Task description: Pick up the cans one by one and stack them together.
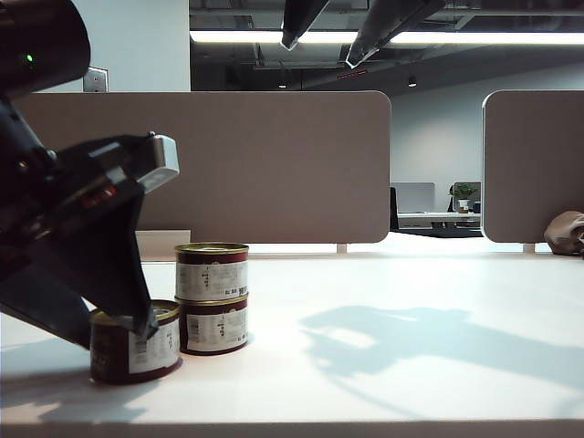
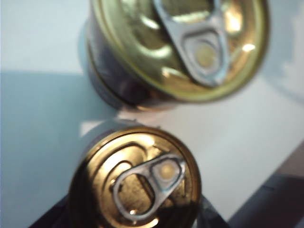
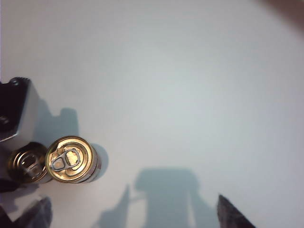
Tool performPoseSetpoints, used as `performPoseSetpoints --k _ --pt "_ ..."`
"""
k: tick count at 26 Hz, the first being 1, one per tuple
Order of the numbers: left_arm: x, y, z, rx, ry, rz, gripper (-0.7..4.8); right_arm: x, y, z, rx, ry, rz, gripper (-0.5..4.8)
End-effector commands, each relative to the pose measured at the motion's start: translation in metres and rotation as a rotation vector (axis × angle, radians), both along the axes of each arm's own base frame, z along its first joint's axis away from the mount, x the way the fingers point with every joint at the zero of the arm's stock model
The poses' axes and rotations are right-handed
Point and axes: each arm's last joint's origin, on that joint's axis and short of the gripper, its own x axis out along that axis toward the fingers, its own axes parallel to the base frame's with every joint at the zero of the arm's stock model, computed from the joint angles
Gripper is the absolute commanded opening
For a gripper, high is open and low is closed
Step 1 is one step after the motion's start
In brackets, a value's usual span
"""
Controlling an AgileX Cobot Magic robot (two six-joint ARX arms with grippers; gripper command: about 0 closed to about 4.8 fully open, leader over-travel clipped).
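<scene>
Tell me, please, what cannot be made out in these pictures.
- Left gripper, exterior view: its own arm hides the jaws, so a grip on the single can is unclear.
- Left wrist view: blurred, and the frame edge cuts off the fingers.
- Right gripper: only the fingertips show at frame edges, standing apart.
- Lower stacked can: its lid is hidden under the upper can in every view.

Exterior view: the left hand covers part of the single can, so you cannot tell whether its fingers touch it; the arm runs off the left edge. The right hand is cut by the top edge, only its fingertips showing. Left wrist view: the stack is blurred and cropped at the top; the fingers barely show as dark patches beside the can. Right wrist view: the can is slightly hidden by the stack.
</scene>
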Motion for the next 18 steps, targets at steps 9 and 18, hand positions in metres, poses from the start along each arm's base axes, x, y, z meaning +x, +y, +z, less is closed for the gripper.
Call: performPoseSetpoints --k 9,18 --pt "0.0080 -0.0069 0.0048 -0.075 -0.062 0.064 3.45 -0.0018 -0.0039 0.0030 -0.001 0.000 -0.003 4.58" --pt "0.0095 -0.0073 0.0020 -0.058 -0.063 0.076 3.45 -0.0023 -0.0053 0.0015 -0.015 0.015 -0.006 4.49"
